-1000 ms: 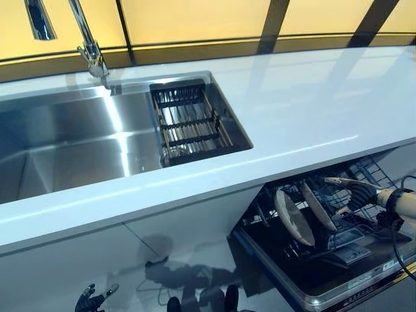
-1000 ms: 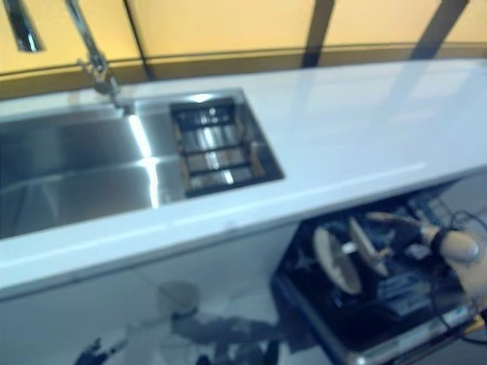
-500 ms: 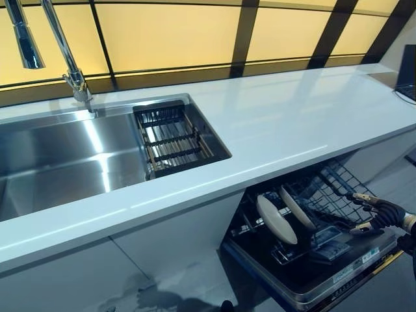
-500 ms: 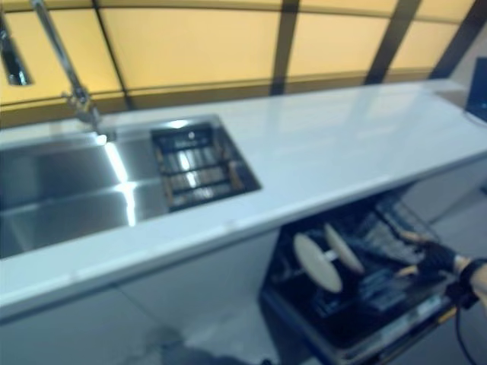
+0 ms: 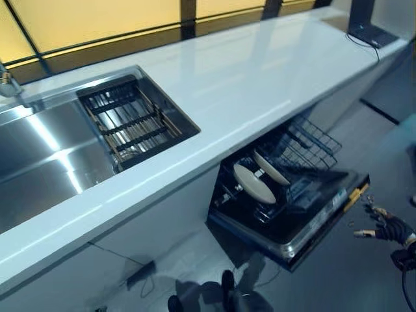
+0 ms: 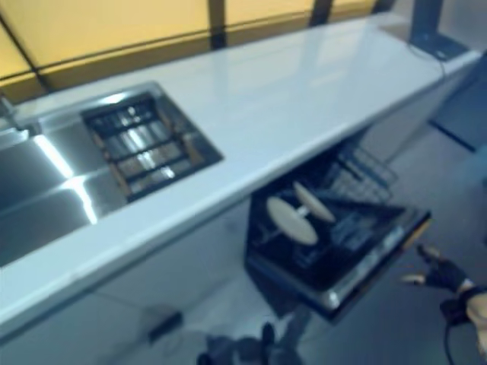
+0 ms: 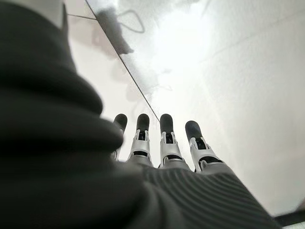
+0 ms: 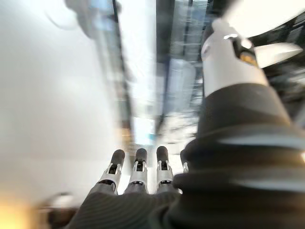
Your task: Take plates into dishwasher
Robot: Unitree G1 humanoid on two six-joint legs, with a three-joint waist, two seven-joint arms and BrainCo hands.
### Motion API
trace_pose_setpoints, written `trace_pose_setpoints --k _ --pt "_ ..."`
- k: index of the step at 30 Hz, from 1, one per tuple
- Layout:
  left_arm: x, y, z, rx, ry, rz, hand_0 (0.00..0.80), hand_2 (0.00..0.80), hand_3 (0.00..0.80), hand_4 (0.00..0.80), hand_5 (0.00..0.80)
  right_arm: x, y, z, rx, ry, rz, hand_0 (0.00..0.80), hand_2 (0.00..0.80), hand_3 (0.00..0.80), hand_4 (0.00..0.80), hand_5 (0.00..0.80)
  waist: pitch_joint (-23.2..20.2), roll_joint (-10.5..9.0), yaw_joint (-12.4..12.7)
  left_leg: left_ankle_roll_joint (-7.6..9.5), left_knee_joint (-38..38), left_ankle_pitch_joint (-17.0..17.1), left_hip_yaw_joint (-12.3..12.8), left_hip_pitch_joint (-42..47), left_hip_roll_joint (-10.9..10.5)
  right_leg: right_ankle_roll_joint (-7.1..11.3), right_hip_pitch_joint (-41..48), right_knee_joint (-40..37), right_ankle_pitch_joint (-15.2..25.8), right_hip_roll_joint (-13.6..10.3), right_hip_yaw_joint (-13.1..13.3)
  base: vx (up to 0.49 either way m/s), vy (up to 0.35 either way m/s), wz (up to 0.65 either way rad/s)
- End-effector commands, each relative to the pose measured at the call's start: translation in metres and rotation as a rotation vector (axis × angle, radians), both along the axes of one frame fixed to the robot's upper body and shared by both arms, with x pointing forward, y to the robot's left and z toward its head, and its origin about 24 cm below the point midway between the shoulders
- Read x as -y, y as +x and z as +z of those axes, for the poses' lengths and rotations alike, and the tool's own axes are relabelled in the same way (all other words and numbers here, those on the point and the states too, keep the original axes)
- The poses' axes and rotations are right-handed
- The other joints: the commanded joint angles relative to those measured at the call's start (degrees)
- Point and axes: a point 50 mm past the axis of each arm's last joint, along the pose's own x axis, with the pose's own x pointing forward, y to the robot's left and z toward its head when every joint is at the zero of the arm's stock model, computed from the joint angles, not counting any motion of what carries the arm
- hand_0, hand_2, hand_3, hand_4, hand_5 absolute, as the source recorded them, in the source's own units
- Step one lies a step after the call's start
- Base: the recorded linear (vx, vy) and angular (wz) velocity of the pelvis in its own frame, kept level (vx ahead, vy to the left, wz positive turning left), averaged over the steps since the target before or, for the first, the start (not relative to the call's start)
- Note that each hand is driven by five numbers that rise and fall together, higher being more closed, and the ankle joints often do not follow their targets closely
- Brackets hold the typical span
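White countertop (image 5: 260, 71) runs across our view, with the steel sink (image 5: 39, 156) sunk into it at the left and a drain rack (image 5: 127, 120) in the sink's right end. Below the counter's edge the dishwasher (image 5: 305, 221) stands pulled open, its rack holding two plates (image 5: 255, 183) upright, side by side. Our right hand (image 5: 383, 226) hangs well clear of the dishwasher, fingers straight, holding nothing. Our left hand (image 7: 167, 143), fingers straight and empty, shows over pale floor (image 7: 248, 71).
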Motion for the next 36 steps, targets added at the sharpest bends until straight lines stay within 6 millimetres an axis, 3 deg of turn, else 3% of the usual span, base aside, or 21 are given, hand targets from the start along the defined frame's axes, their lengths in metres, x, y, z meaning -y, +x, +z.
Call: trace_pose_setpoints --k 1,3,4,6,7,9,14,15,18,19,21,25,28,29,31,33,34,36 --pt "-0.013 -0.006 0.007 0.000 0.030 0.131 0.000 0.000 0.000 0.000 0.000 0.007 0.002 -0.015 0.031 0.137 -0.203 0.000 0.000 0.000 0.000 0.000 -1.5 -2.82 3.8 4.87 9.0 -10.1 -9.3 -6.2 -5.4 -0.06 15.4 -10.2 1.0 -6.7 -0.5 -0.251 -0.406 -0.53" --pt "-0.017 -0.004 0.010 0.034 0.039 0.183 0.000 0.000 0.000 0.000 0.000 0.001 0.002 -0.035 -0.021 0.196 -0.257 0.000 0.000 0.000 0.000 0.000 -1.4 -3.62 5.2 4.28 9.9 -10.0 -8.3 -7.3 -3.3 0.48 16.4 -13.1 2.1 -8.4 -1.5 -0.334 -0.530 -0.76" --pt "-0.022 0.003 0.015 0.060 0.058 0.200 0.000 0.000 0.000 0.000 0.000 -0.005 0.001 -0.048 -0.047 0.258 -0.296 0.000 0.000 0.000 0.000 0.000 -1.1 -4.78 5.9 3.12 11.6 -9.6 -8.3 -9.5 -0.7 0.40 16.9 -13.6 0.2 -7.2 -2.6 -0.373 -0.680 -0.65" --pt "-0.027 0.017 0.023 0.106 0.086 0.208 0.000 0.000 0.000 0.000 0.000 -0.013 -0.008 -0.069 -0.083 0.346 -0.380 0.000 0.000 0.000 0.000 0.000 -0.9 -5.96 6.4 0.84 14.5 -8.2 -9.0 -13.1 2.1 0.09 17.7 -13.8 -4.8 -4.9 -4.7 -0.370 -0.708 -0.10" --pt "-0.025 0.027 0.024 0.131 0.091 0.199 0.000 0.000 0.000 0.000 0.000 -0.015 -0.016 -0.080 -0.091 0.387 -0.424 0.000 0.000 0.000 0.000 0.000 -0.5 -6.07 6.3 -1.09 14.7 -6.0 -9.5 -14.5 3.6 -0.46 17.9 -13.6 -9.0 -3.1 -5.3 -0.318 -0.547 0.08" --pt "-0.017 0.037 0.022 0.164 0.078 0.191 0.000 0.000 0.000 0.000 0.000 -0.018 -0.023 -0.088 -0.079 0.452 -0.477 0.000 0.000 0.000 0.000 0.000 0.2 -5.84 6.1 -3.13 13.1 -2.6 -10.4 -15.0 4.1 -0.98 18.2 -13.9 -12.0 -1.5 -5.8 -0.328 -0.433 0.30" --pt "0.018 0.037 0.000 0.172 0.008 0.173 0.000 0.000 0.000 0.000 0.000 -0.024 -0.017 -0.090 -0.002 0.537 -0.558 0.000 0.000 0.000 0.000 0.000 0.9 -4.28 5.7 -3.84 5.5 1.8 -11.4 -13.3 1.9 -1.45 19.2 -13.1 -14.7 -0.5 -5.8 -0.277 -0.213 0.21" --pt "0.019 0.033 -0.002 0.157 -0.004 0.185 0.000 0.000 0.000 0.000 0.000 -0.027 -0.015 -0.091 0.001 0.560 -0.569 0.000 0.000 0.000 0.000 0.000 1.0 -3.99 5.7 -3.88 5.4 2.1 -12.0 -13.5 1.6 -1.72 18.8 -11.5 -15.9 -0.4 -5.8 -0.266 -0.205 0.11" --pt "0.021 0.011 -0.009 0.105 -0.029 0.259 0.000 0.000 0.000 0.000 0.000 -0.030 -0.018 -0.097 0.002 0.596 -0.646 0.000 0.000 0.000 0.000 0.000 2.0 -2.64 5.7 -5.21 6.4 3.3 -13.3 -14.8 2.0 -4.87 16.1 -3.7 -21.9 0.2 -6.0 -0.241 -0.253 0.03" --pt "0.020 -0.003 -0.013 0.079 -0.026 0.298 0.000 0.000 0.000 0.000 0.000 -0.031 -0.025 -0.103 -0.019 0.609 -0.684 0.000 0.000 0.000 0.000 0.000 2.5 -1.99 5.7 -5.68 3.2 3.8 -13.3 -13.9 2.2 -6.18 15.0 -1.1 -23.5 0.6 -6.2 -0.200 -0.297 0.11" --pt "0.022 -0.022 -0.016 0.039 -0.034 0.344 0.000 0.000 0.000 0.000 0.000 -0.033 -0.035 -0.112 -0.045 0.656 -0.749 0.000 0.000 0.000 0.000 0.000 2.9 -1.27 5.5 -5.93 -2.2 4.4 -12.3 -11.7 2.2 -6.96 14.2 -0.6 -23.4 1.6 -6.5 -0.150 -0.269 0.15" --pt "0.034 -0.044 -0.025 0.005 -0.064 0.385 0.000 0.000 0.000 0.000 0.000 -0.047 -0.055 -0.133 -0.090 0.782 -0.846 0.000 0.000 0.000 0.000 0.000 3.4 -0.99 5.1 -5.38 -2.8 4.0 -10.3 -9.8 0.7 -6.62 14.6 -5.9 -18.7 3.2 -6.2 -0.099 -0.174 0.19" --pt "0.045 -0.047 -0.031 0.006 -0.091 0.347 0.000 0.000 0.000 0.000 0.000 -0.063 -0.083 -0.156 -0.075 0.882 -0.948 0.000 0.000 0.000 0.000 0.000 2.9 -2.76 5.5 -2.50 15.3 -3.4 -11.1 -9.7 -0.5 -6.48 16.4 -14.2 -13.1 1.5 -5.3 -0.044 -0.111 0.17" --pt "0.047 -0.044 -0.032 0.009 -0.093 0.338 0.000 0.000 0.000 0.000 0.000 -0.067 -0.088 -0.160 -0.070 0.912 -0.982 0.000 0.000 0.000 0.000 0.000 2.6 -2.96 5.6 -1.64 20.2 -6.0 -12.0 -9.2 -0.9 -6.43 16.1 -15.2 -12.4 1.3 -4.7 -0.006 -0.008 -0.09" --pt "0.052 -0.038 -0.034 0.020 -0.099 0.309 0.000 0.000 0.000 0.000 0.000 -0.071 -0.095 -0.166 -0.056 0.937 -1.067 0.000 0.000 0.000 0.000 0.000 1.8 -2.65 5.1 -0.38 26.4 -10.1 -11.4 -7.3 -1.6 -6.13 14.9 -15.8 -11.9 0.8 -4.3 -0.023 0.060 -0.25" --pt "0.058 -0.029 -0.035 0.036 -0.118 0.273 0.000 0.000 0.000 0.000 0.000 -0.075 -0.099 -0.170 -0.044 0.969 -1.123 0.000 0.000 0.000 0.000 0.000 0.8 -1.30 4.4 1.00 24.5 -13.5 -10.5 -2.9 -3.0 -5.84 12.5 -13.3 -12.9 1.0 -4.2 -0.029 0.187 -0.08" --pt "0.059 -0.024 -0.035 0.046 -0.125 0.252 0.000 0.000 0.000 0.000 0.000 -0.077 -0.097 -0.171 -0.031 0.978 -1.136 0.000 0.000 0.000 0.000 0.000 0.4 0.11 3.8 0.92 14.1 -11.9 -10.4 1.0 -4.3 -5.19 10.6 -11.0 -13.4 1.2 -4.5 -0.045 0.234 0.28" --pt "0.060 -0.012 -0.034 0.076 -0.126 0.203 0.000 0.000 0.000 0.000 0.000 -0.086 -0.088 -0.172 0.014 1.026 -1.168 0.000 0.000 0.000 0.000 0.000 1.0 1.25 3.3 0.97 12.7 -11.2 -11.9 0.7 -5.5 -4.78 9.0 -10.0 -12.9 1.2 -3.2 -0.086 0.111 0.30"
